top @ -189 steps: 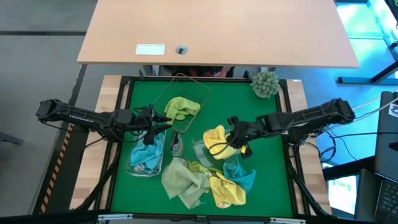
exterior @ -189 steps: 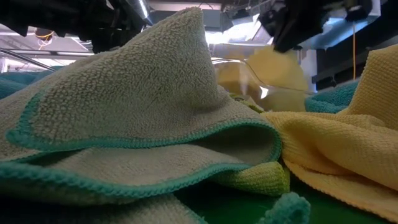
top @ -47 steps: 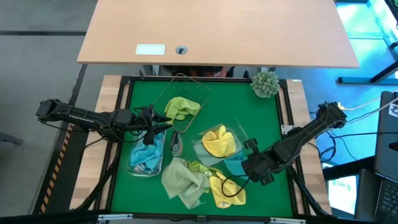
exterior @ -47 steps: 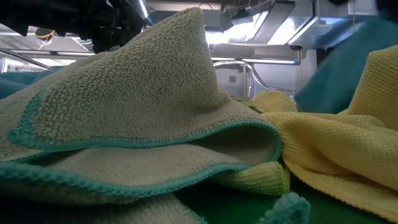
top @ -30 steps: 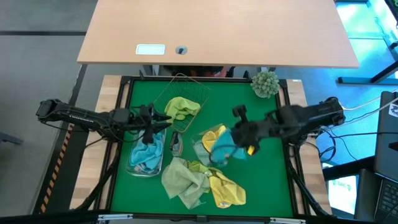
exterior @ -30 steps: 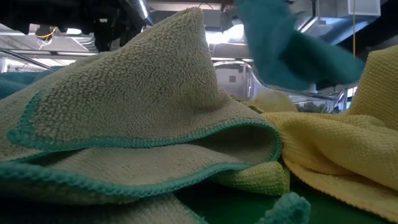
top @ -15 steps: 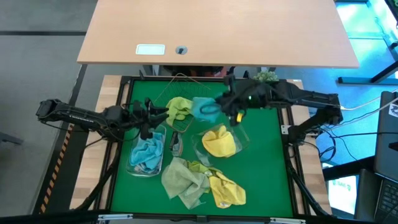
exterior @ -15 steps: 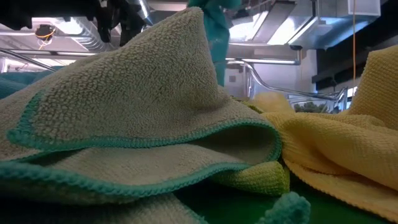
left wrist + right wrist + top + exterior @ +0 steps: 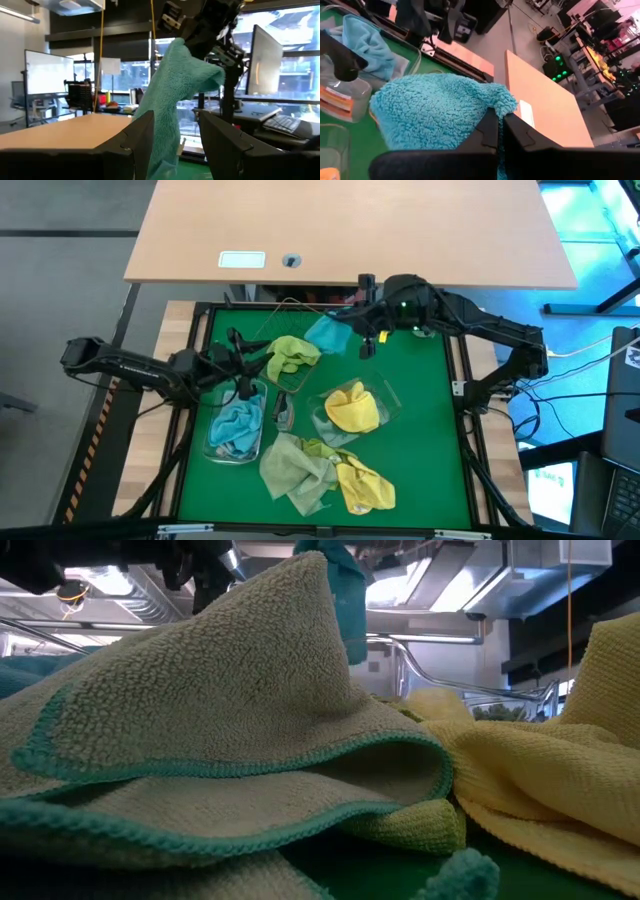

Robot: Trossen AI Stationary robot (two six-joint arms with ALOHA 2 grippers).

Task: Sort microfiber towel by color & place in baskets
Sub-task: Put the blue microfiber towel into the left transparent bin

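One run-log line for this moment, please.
right gripper: shut on teal towel, above wire basket | left gripper: open, facing it

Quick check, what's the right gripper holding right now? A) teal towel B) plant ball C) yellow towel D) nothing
A: the right gripper is shut on the teal towel, holding it in the air at the far side of the mat by the wire basket; the right wrist view shows the fingers pinching it.
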